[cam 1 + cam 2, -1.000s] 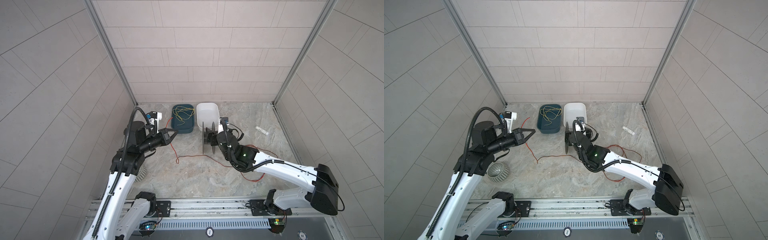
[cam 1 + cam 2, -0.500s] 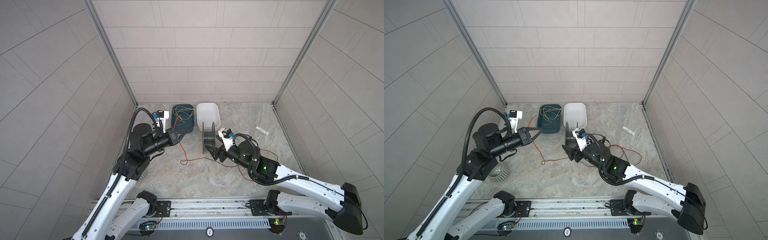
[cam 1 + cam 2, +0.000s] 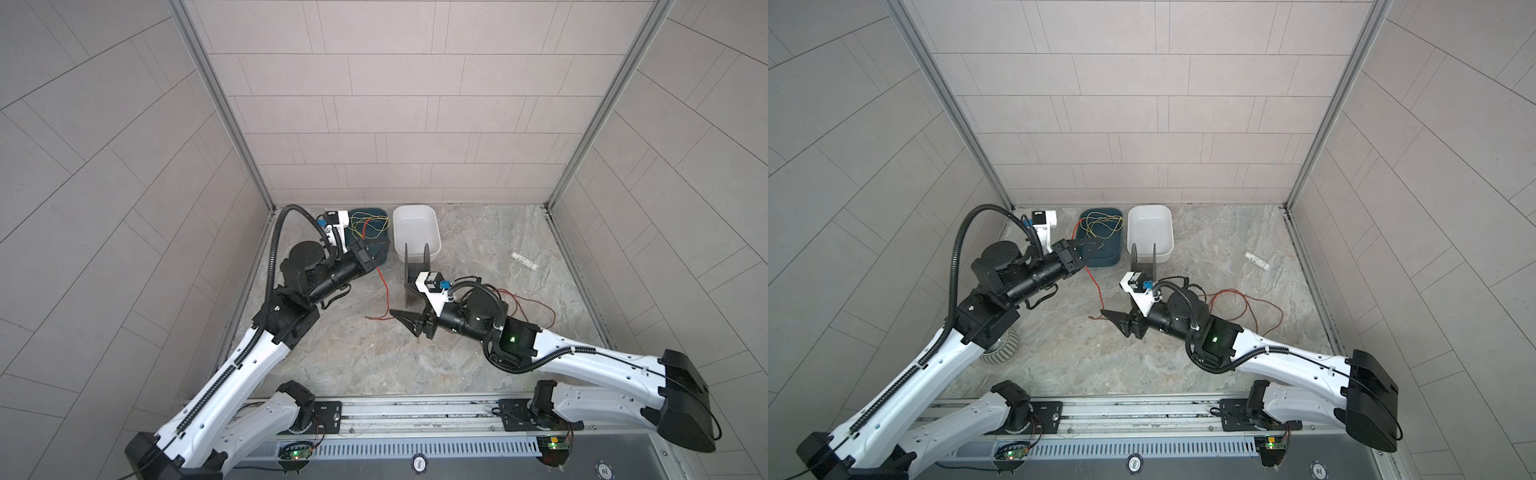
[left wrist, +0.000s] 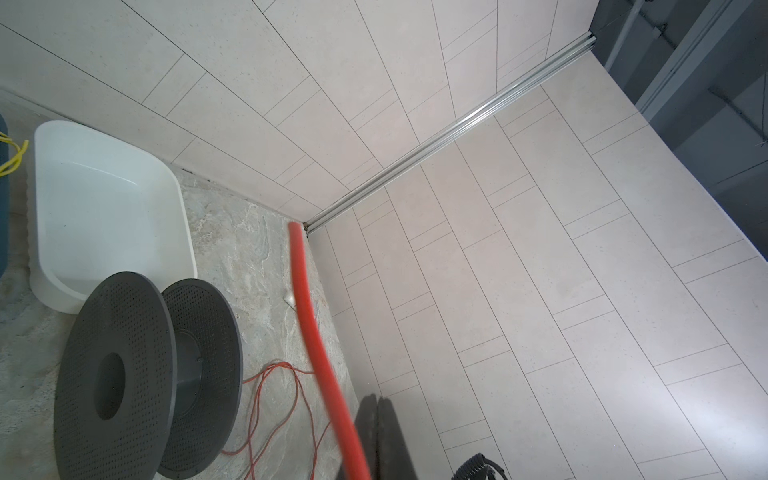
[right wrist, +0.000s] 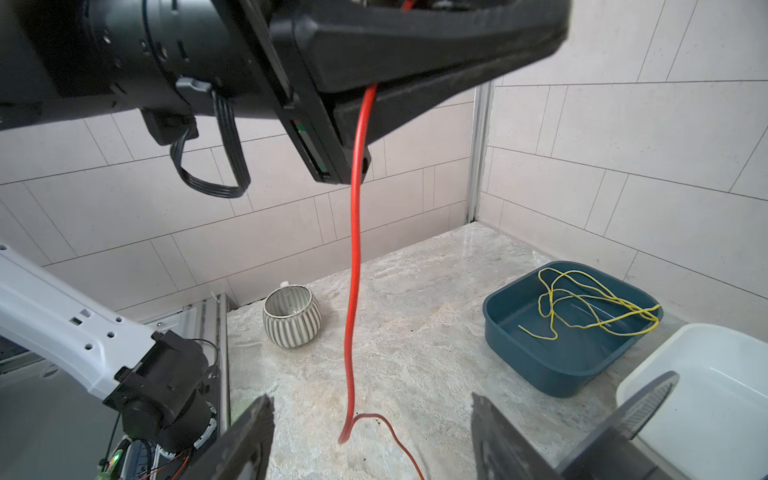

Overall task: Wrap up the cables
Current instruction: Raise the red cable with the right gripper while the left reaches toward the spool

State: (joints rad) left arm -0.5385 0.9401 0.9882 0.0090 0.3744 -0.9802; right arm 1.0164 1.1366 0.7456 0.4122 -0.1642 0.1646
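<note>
Low in mid-frame the right gripper (image 3: 1115,321) spreads black wedge fingers wide over veined grey marble (image 3: 1204,249), holding nothing, the thin glossy red-orange wire (image 5: 353,249) touching down just ahead. It climbs up-left to the left gripper (image 3: 1096,244), pinched tight on it, loose loops lying right of centre; beyond stand a perforated black spool (image 3: 1142,257), white tub (image 3: 1169,249), teal tub (image 3: 1106,259) and matte tiled walls (image 3: 1142,104)

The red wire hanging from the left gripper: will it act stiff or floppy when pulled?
Probably bendable but springy: the red wire's free end stands up above the shut left gripper, and the wire bends where it meets the tabletop. Likely light: it is far thinner than the gripper. Its loose loops may snag when pulled.
</note>
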